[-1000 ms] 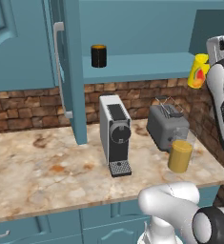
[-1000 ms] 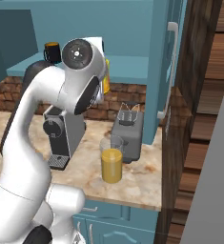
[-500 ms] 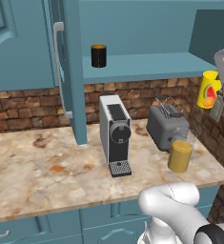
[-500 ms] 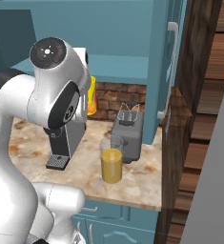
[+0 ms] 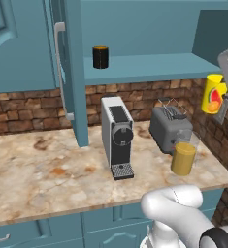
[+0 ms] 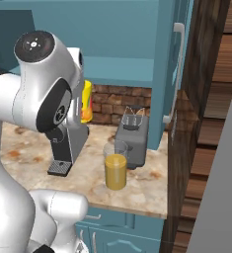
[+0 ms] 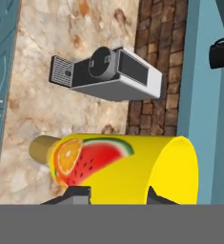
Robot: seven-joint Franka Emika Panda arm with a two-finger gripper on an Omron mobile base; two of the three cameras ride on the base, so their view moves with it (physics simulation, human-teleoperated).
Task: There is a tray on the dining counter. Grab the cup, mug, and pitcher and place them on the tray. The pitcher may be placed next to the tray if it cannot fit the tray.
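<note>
Yellow cup (image 5: 213,94), printed with a watermelon and orange slice, sits clamped between the fingers (image 7: 75,195) and hangs in the air at the right edge of the left base view, above the toaster (image 5: 170,127) and well clear of the marbled bench (image 5: 47,179). The pitcher (image 5: 185,155) of orange liquid stands on the bench just in front of the toaster. The black mug (image 5: 100,56) stands on the teal shelf (image 5: 149,65), above the coffee machine (image 5: 117,137).
</note>
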